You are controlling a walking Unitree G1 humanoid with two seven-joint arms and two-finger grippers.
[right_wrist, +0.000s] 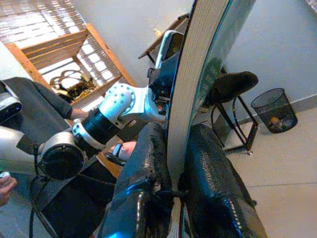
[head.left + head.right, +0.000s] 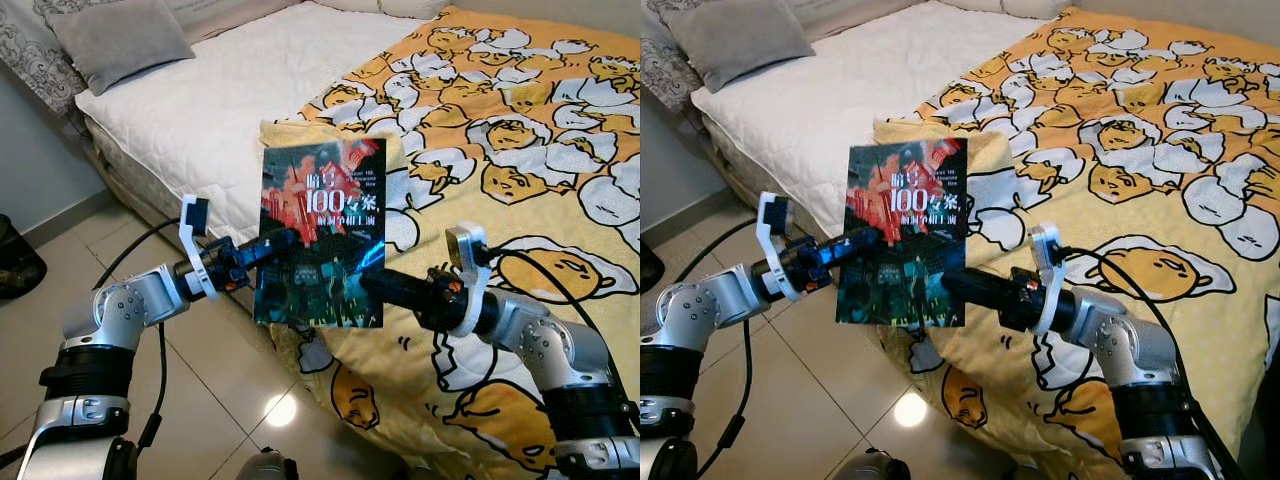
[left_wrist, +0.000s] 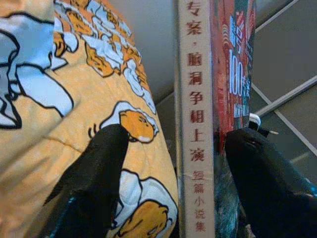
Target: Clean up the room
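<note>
Bed (image 2: 240, 90) w/ white quilted mattress fills the upper part of the head views; a yellow blanket (image 2: 520, 150) printed w/ egg cartoons covers its right side and hangs over the near edge. Grey pillow (image 2: 120, 38) lies at the bed's far left corner. Beige tile floor (image 2: 130, 420) below, w/ a bright light reflection on it.

Book (image 2: 322, 232) is held upright in the air in front of the bed's near edge, between both arms, above the floor and the blanket's hanging edge. Cover faces the robot: dark, w/ red splashes and white Chinese title incl. "100". Left wrist view shows its pale spine (image 3: 195, 124) w/ red characters.

Right gripper (image 2: 372, 285) is clamped on the book's lower right edge: in the right wrist view both black fingers (image 1: 143, 178) press on either side of the page block (image 1: 190, 99), cover on one side, pages between. Left gripper (image 2: 278, 243) reaches the book's left edge at mid height; in the left wrist view its fingers (image 3: 99, 173) are spread apart, one well off the spine on the blanket side, the other at the cover side, touching or nearly so – can't tell which.

Right wrist view also shows a wire wastebasket (image 1: 275, 110) on the floor by the wall, and a black chair (image 1: 233, 84) beside it.
</note>
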